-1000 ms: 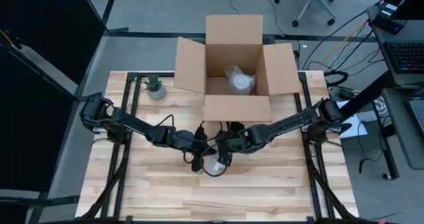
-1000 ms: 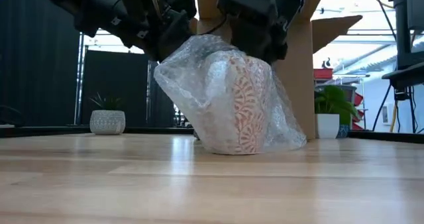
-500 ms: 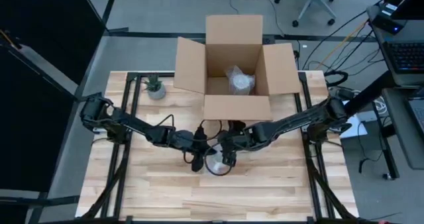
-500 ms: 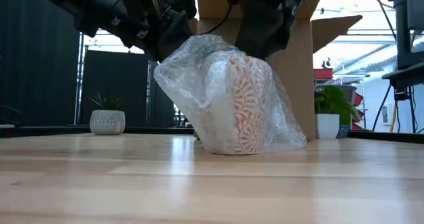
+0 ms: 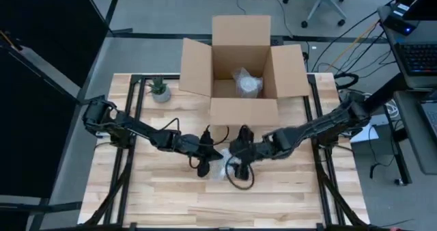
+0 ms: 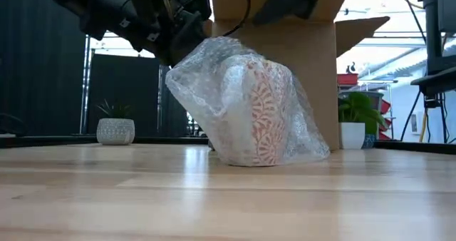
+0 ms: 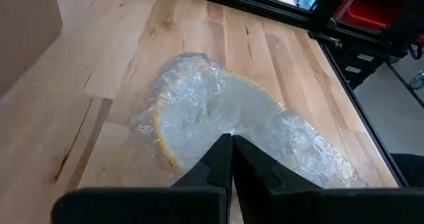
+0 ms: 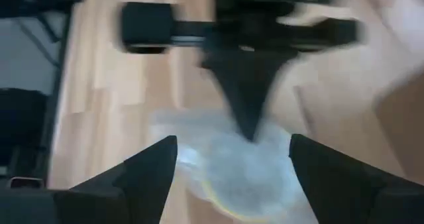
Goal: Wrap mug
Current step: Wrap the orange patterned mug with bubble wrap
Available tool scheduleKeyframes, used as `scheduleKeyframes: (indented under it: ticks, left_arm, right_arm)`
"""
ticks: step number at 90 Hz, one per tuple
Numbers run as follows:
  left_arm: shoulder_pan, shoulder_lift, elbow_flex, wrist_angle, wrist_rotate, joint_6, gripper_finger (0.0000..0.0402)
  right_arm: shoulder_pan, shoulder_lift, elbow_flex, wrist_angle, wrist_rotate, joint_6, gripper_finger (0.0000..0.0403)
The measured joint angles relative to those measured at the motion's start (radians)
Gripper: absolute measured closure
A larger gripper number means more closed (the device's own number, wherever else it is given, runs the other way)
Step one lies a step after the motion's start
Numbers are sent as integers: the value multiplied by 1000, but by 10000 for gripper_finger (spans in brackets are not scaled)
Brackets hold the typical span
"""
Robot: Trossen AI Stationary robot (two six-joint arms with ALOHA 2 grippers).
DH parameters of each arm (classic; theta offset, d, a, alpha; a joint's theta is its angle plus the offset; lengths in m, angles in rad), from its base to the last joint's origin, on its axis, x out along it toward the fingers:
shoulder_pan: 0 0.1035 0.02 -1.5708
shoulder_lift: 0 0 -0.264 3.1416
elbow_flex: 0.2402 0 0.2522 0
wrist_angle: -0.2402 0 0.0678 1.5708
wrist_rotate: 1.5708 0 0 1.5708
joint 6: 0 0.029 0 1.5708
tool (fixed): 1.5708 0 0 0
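Note:
The mug (image 6: 262, 113), white with a red pattern, stands on the table inside a loose sheet of bubble wrap (image 6: 214, 91). In the high view the wrapped mug (image 5: 222, 169) sits at mid-table between both arms. My left gripper (image 7: 230, 143) is shut on the wrap over the mug's mouth; in the low view my left gripper (image 6: 174, 38) shows at the wrap's upper left. My right gripper (image 8: 232, 141) hovers open above the mug, touching nothing; in the high view it (image 5: 240, 164) is just right of the mug. My left gripper pinches the bubble wrap (image 7: 218, 128) between its two shut fingertips, over the mug's open top. The fingers slant down from the table's left. A flap of wrap (image 6: 187, 70) rises to the fingers, while the mug's base stays on the table.
An open cardboard box (image 5: 242, 111) stands at the far middle with a wrapped bundle (image 5: 247, 83) inside. A small potted plant (image 5: 160, 89) stands far left. Bare wood lies along the near edge.
My right gripper has risen off the top of the wrapped mug, leaving the low view almost wholly, and drifted toward the table's near edge. The mug and wrap keep their shape and place.

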Motion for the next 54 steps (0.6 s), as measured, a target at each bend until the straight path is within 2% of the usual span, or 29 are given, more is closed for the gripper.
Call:
scheduleKeyframes:
  ticks: [25, 54]
  left_arm:
    - [0, 0, 0, 0, 0, 0, 402]
    - [0, 0, 0, 0, 0, 0, 402]
  right_arm:
    - [32, 113, 0, 16, -2, -47, 124]
    - [7, 116, 0, 20, 4, -78, 124]
